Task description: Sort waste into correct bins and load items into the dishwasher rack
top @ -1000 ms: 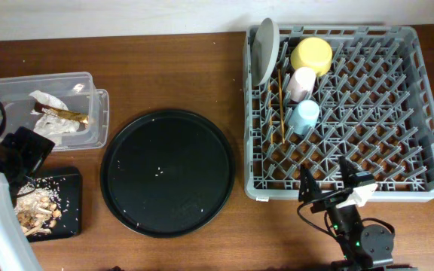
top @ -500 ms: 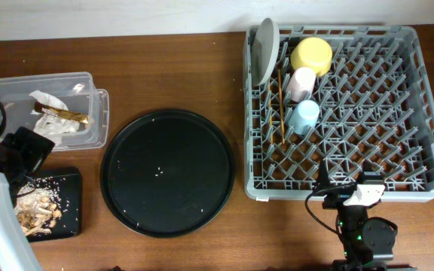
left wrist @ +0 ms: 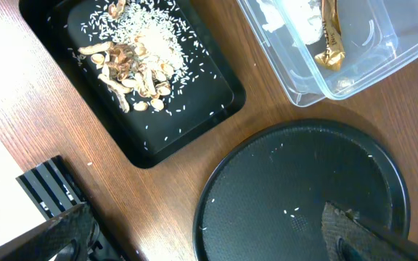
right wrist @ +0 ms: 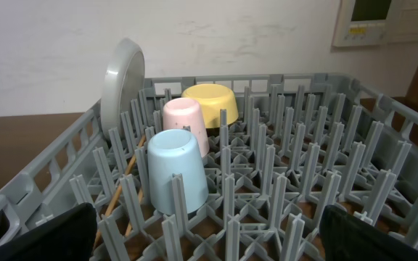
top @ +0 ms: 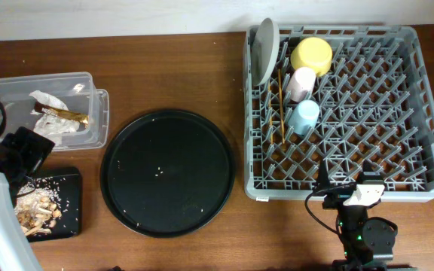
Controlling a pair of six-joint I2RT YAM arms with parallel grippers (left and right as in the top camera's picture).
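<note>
In the grey dishwasher rack (top: 398, 113), toward its far-left corner: a round grey-white plate (top: 264, 51) on edge against the left wall, a yellow bowl (top: 312, 54) upside down just beside it, then a small pink cup (top: 302, 83) and a small light-blue cup (top: 304, 116), both mouth-down among the pegs in a row running toward the near side. Between plate and cups, a pair of wooden chopsticks (top: 281, 105) lying low along a channel of the grid. At the rack's near edge, the right end effector (right wrist: 207, 232), fingers spread wide with nothing between them, facing the cups across the pegs. To the left on the brown worktop (top: 164, 68), a large round black tray (top: 168, 173) bare but for a few rice grains. Further left, a clear plastic box (top: 13, 84) holding crumpled white tissues (top: 51, 124) and a small brown snack wrapper (top: 65, 114). Just nearer than the box, a flat black rectangular tray (top: 70, 192) carrying beige-brown food scraps (top: 36, 211) and scattered rice. Above the worktop between those two bins and the round tray, the left end effector (left wrist: 209, 232), fingers apart and gripping nothing.
</note>
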